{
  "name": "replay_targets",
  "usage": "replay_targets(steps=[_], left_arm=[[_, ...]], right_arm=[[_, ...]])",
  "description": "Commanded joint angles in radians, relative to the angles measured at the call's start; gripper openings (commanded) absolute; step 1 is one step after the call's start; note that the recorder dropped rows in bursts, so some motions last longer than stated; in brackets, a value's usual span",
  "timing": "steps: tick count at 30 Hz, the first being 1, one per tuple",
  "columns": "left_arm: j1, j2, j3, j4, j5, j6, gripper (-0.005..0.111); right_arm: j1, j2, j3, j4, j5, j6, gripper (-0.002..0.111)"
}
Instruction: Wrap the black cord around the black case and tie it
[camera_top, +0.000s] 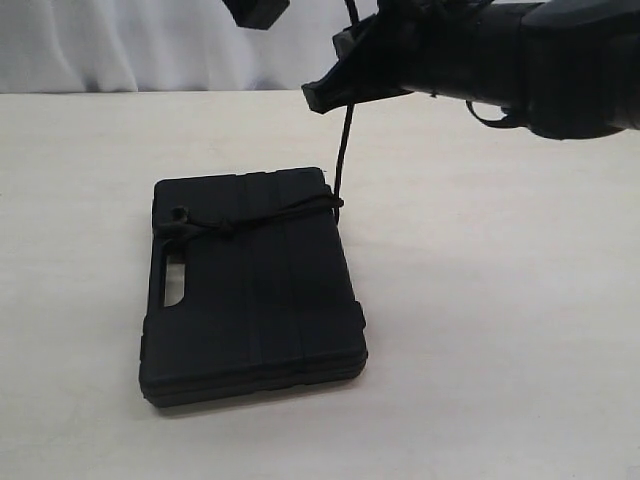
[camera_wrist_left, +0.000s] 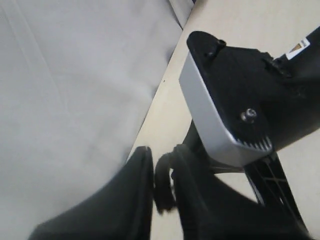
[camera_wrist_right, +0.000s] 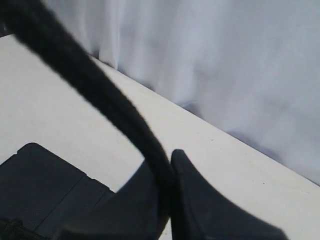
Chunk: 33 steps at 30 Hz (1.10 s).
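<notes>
Pinching the black cord (camera_top: 345, 150), right fingers (camera_wrist_right: 200, 200) and left fingers (camera_wrist_left: 135, 195) hold it above the black case's (camera_top: 255, 300) far-right edge.

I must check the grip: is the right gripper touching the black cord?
Touching. Right wrist view: the black cord sits pinched inside the right gripper, no gap.

I count one black case (camera_top: 255, 300), one black cord (camera_top: 345, 150) and one surface (camera_top: 500, 350). There are two end effectors, both mine: one left end effector (camera_wrist_left: 161, 162) and one right end effector (camera_wrist_right: 161, 165). Behind them I see one white curtain (camera_top: 120, 45).
</notes>
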Motion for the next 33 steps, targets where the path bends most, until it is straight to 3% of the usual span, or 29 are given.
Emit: replay_targets(steps=[1, 2, 3, 7, 9, 11, 14, 17, 22, 24, 33], left_arm=[[-0.003, -0.007, -0.007, 0.002, 0.026, 0.024, 0.053], [-0.003, -0.009, -0.007, 0.015, 0.026, 0.024, 0.065], [-0.003, -0.011, -0.007, 0.047, 0.021, 0.022, 0.068], [-0.003, -0.010, -0.007, 0.048, 0.019, 0.017, 0.068], [-0.003, -0.010, -0.007, 0.046, 0.021, -0.014, 0.068], [-0.003, -0.010, -0.007, 0.046, 0.023, -0.026, 0.067], [-0.003, -0.010, -0.007, 0.046, 0.021, -0.026, 0.067], [-0.003, -0.010, -0.007, 0.046, 0.015, -0.026, 0.067], [-0.003, -0.010, -0.007, 0.046, 0.015, -0.026, 0.067], [-0.003, -0.010, -0.007, 0.046, 0.017, -0.026, 0.067], [-0.003, -0.002, -0.007, 0.046, 0.012, -0.026, 0.067]], right_arm=[[-0.003, -0.002, 0.008, -0.004, -0.026, -0.007, 0.004], [-0.003, -0.006, 0.026, -0.004, -0.062, -0.024, 0.004], [-0.003, -0.006, 0.044, -0.004, -0.122, -0.028, 0.004], [-0.027, -0.010, 0.084, 0.066, -0.473, -0.031, 0.004], [-0.072, -0.010, 0.089, 0.146, -0.553, -0.065, 0.004], [-0.116, -0.010, 0.089, 0.303, -0.568, -0.139, 0.004], [-0.136, -0.011, 0.126, 0.316, -0.570, -0.158, 0.012], [-0.134, -0.013, 0.170, 0.316, -0.535, -0.158, 0.026], [-0.128, -0.013, 0.184, 0.316, -0.467, -0.124, 0.062], [-0.129, -0.020, 0.186, 0.316, -0.476, -0.124, 0.071], [-0.129, -0.124, 0.189, 0.316, -0.488, -0.119, 0.072]])
